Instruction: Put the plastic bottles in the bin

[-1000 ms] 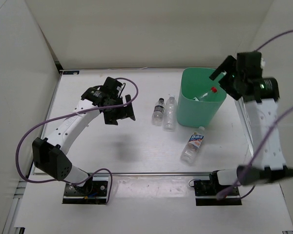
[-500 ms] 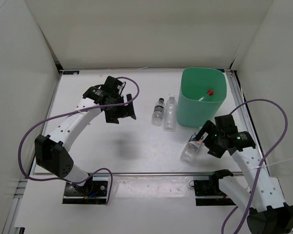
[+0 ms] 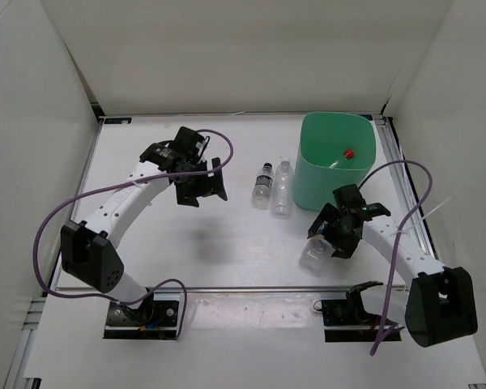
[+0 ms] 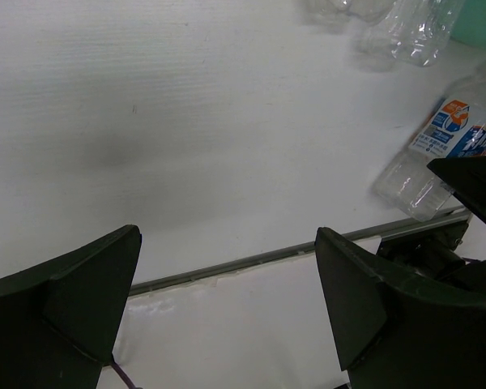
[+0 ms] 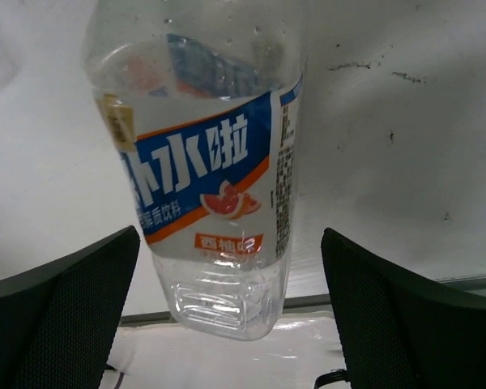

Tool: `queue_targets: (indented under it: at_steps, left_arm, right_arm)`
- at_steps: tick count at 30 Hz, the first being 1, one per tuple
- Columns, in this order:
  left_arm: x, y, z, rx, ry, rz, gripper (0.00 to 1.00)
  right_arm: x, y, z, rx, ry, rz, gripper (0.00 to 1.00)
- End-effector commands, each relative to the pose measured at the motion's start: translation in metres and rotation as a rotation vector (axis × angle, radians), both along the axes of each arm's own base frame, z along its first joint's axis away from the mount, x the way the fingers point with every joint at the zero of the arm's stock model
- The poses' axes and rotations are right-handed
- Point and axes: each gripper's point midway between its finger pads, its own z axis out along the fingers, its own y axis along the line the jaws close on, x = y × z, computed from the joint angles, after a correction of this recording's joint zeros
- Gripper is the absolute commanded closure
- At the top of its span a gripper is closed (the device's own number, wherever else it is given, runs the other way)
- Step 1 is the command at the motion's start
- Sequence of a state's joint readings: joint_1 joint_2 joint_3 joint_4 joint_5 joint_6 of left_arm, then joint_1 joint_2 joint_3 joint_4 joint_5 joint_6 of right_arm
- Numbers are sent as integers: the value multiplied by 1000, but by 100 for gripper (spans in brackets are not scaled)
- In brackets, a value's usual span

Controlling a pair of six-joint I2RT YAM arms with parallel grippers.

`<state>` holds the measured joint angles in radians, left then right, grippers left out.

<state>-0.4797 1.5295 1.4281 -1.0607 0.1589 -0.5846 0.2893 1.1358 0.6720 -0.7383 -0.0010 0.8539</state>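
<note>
A clear plastic bottle with a blue-white label [image 5: 211, 186] lies on the table between the fingers of my right gripper [image 5: 231, 267]. The gripper is open, with a gap on both sides of the bottle. From above, the right gripper [image 3: 332, 233] covers the upper part of that bottle [image 3: 313, 255], in front of the mint-green bin [image 3: 312, 182]. A red-capped bottle [image 3: 345, 156] lies inside the bin. Two more bottles, one black-capped [image 3: 263, 185] and one clear [image 3: 282, 189], lie side by side left of the bin. My left gripper [image 3: 201, 185] hangs open and empty over the table's left half.
The left wrist view looks past the open left gripper [image 4: 227, 243] at the labelled bottle [image 4: 445, 150] and the metal rail [image 4: 251, 259] along the table's near edge. White walls enclose the table on three sides. Purple cables loop off both arms.
My right arm has swung from above the bin down to the table and now straddles the labelled bottle. The left arm has barely moved.
</note>
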Motion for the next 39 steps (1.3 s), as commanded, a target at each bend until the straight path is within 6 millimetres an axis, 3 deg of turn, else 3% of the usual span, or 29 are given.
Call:
queue_targets:
  at_steps: [1,2,5,6,9,13,14,17,18,20,21,25,29,30,34,36,38,39]
  left_arm:
    - [-3,0,8,-23,-23,-15,0]
    - [-4,1,11,-28,-32,-15,0]
    - [-7,6,13,-17,-46,-6,0]
    - [-8,6,16,-22,-56,-6,0]
    - [-8,12,15,-13,-58,9,0]
    - [-10,17,10,-8,-48,19,0]
    - [-6,18,11,-12,-57,29,0]
    - [-5,21,14,-16,-65,39,0]
    - [-2,20,15,-21,-75,39,0]
    - [0,23,11,-12,-69,41,0]
    - [5,21,13,-16,-77,41,0]
    - [12,6,19,-79,-90,3,0]
    - [21,-11,26,-153,-104,-35,0]
    - [25,-14,26,-163,-106,-40,0]
    - [39,-23,30,-183,-129,-47,0]
    - [48,-26,24,-179,-127,-33,0]
    - [56,-31,25,-190,-121,-30,0]
    - [58,-33,25,-193,-116,-22,0]
  right_arm:
    - [2,2,-3,-3,-12,11,7]
    - [-1,1,1,-2,-15,11,10]
    - [-16,0,8,19,-8,-7,37]
    - [-20,1,12,33,-5,-2,53]
    - [-39,2,32,71,3,0,73]
    - [-49,-3,88,89,-90,-11,81]
    - [-49,-5,122,102,-163,-13,82]
    - [-46,-9,180,123,-283,-39,84]
    - [-38,-11,220,131,-381,-60,84]
    - [-24,-17,257,120,-483,-87,84]
    - [-18,-20,289,124,-568,-106,84]
    - [54,-29,318,-13,-704,-141,84]
    - [118,-31,328,-121,-771,-164,75]
    - [135,-29,318,-139,-732,-165,74]
    - [156,-15,296,-150,-662,-85,61]
    - [160,-25,294,-184,-664,-116,59]
    - [165,-28,295,-169,-699,-135,33]
    - [164,-32,299,-162,-707,-144,6]
